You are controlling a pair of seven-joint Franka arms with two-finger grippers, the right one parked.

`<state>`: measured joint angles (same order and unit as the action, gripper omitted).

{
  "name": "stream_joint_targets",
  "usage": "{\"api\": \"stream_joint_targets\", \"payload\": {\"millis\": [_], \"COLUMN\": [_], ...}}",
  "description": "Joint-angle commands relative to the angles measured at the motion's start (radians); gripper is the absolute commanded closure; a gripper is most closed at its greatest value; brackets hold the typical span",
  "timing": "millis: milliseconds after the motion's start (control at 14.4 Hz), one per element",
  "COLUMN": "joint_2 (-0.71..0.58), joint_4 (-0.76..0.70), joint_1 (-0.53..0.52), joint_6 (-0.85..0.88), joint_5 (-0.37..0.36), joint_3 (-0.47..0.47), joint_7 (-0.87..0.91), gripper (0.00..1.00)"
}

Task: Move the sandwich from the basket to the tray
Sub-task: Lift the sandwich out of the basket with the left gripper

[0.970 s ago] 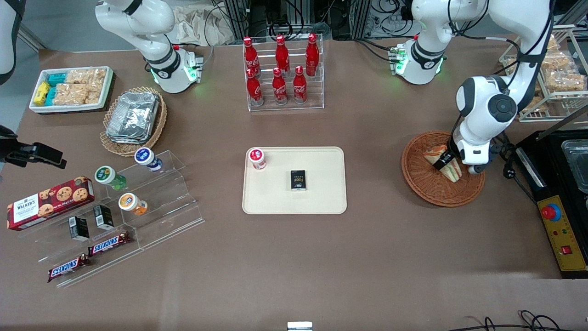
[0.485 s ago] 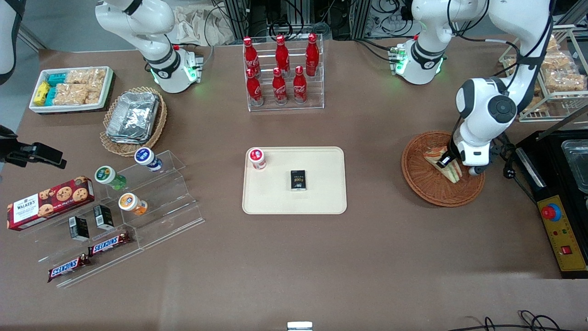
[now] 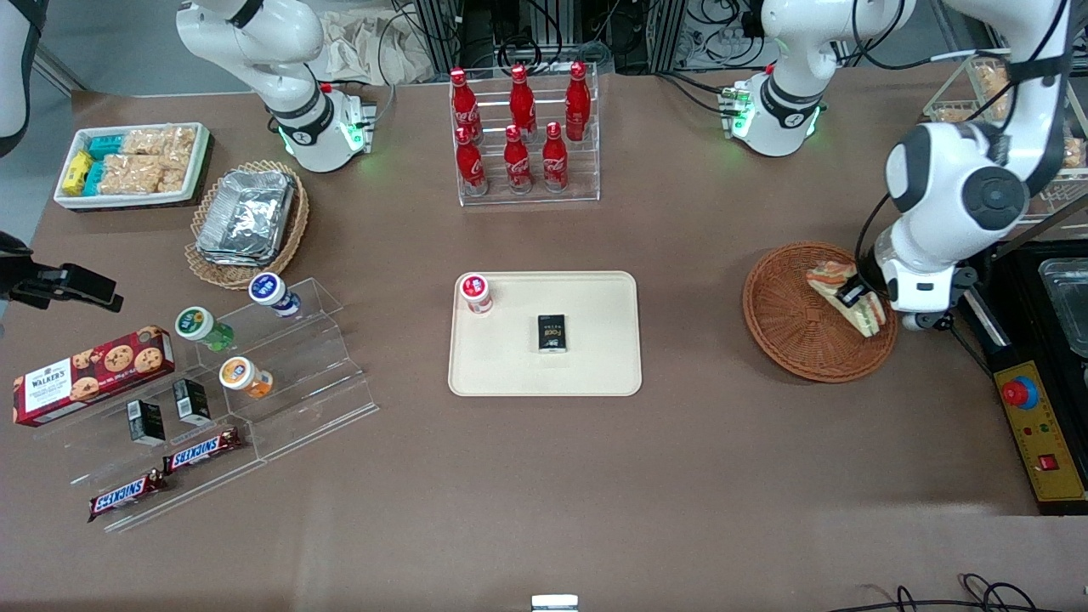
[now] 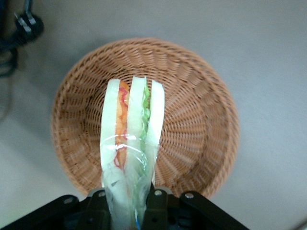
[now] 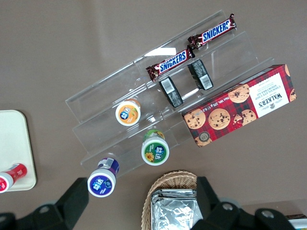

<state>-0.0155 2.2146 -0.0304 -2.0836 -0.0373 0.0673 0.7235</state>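
On the brown tabletop (image 3: 731, 476), my hand (image 4: 129, 203) pinches the sandwich (image 4: 130, 143), lifted clear above the basket (image 4: 201, 120); pick done, carry to the tray (image 3: 595, 357) and release not yet done.

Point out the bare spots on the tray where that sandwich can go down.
The claw holds the sandwich above the basket. On the tray, the end toward the basket is bare. It is also open around the red-capped bottle and the black box.
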Motion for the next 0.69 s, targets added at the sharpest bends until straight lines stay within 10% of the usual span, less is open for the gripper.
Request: {"api": "stream_joint_targets", "payload": {"millis": [0, 624], "joint_2": [0.032, 0.133], "joint_4": [-0.189, -0.405], "joint_1": [0.003, 0.003], "joint_6": [0.19, 0.226], "joint_5": [-0.007, 0.095], "joint_3": [0.04, 0.409], "joint_7": [-0.117, -0.161], "gripper": [1.0, 1.0]}}
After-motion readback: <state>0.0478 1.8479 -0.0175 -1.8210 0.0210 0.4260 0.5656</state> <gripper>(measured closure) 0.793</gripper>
